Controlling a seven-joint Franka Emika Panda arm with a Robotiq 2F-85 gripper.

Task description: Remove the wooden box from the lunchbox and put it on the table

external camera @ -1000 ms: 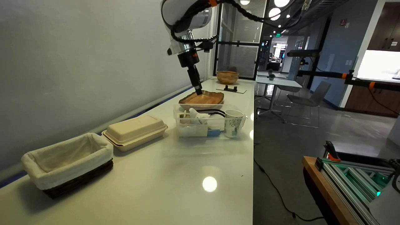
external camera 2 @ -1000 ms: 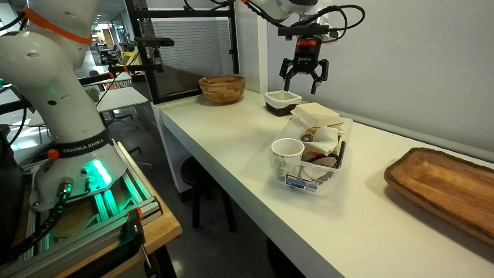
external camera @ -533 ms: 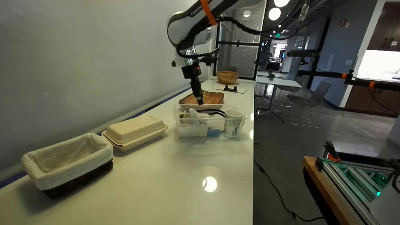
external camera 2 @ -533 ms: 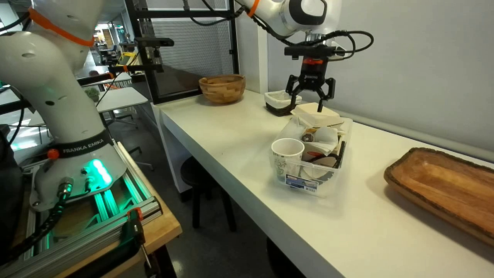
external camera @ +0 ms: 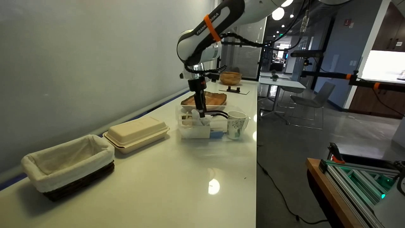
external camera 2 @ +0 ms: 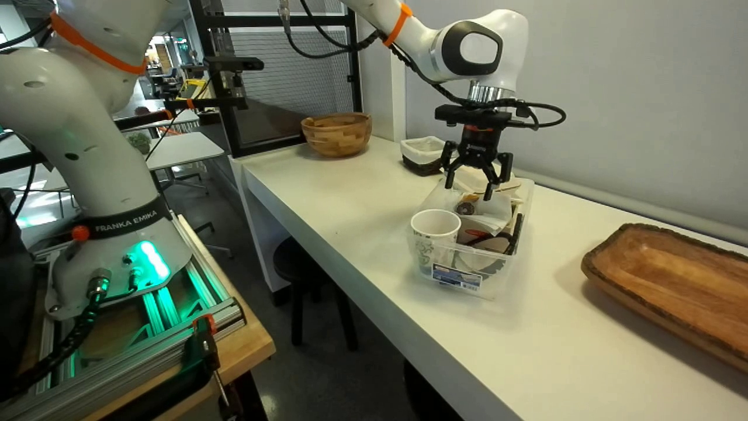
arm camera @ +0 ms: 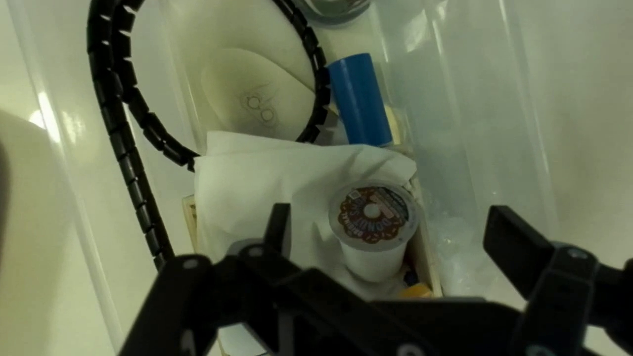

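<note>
Wooden box: inside the lunchbox, thin pale rim, creased white paper on top
Lunchbox: see-through plastic rectangle
Gripper: jaws wide apart over the box
Bench: super glossy

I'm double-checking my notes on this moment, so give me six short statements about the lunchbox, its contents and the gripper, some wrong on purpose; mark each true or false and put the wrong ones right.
1. The lunchbox on the table holds a cup and a pod. True.
2. The gripper is open. True.
3. The cup lies on its side. False: it stands upright.
4. In the wrist view, paper hides part of the wooden box. True.
5. The wooden box is outside the lunchbox. False: what shows of it is inside.
6. The pod is clamped in the gripper. False: the wrist view shows gaps between the pod and both fingers.
</note>
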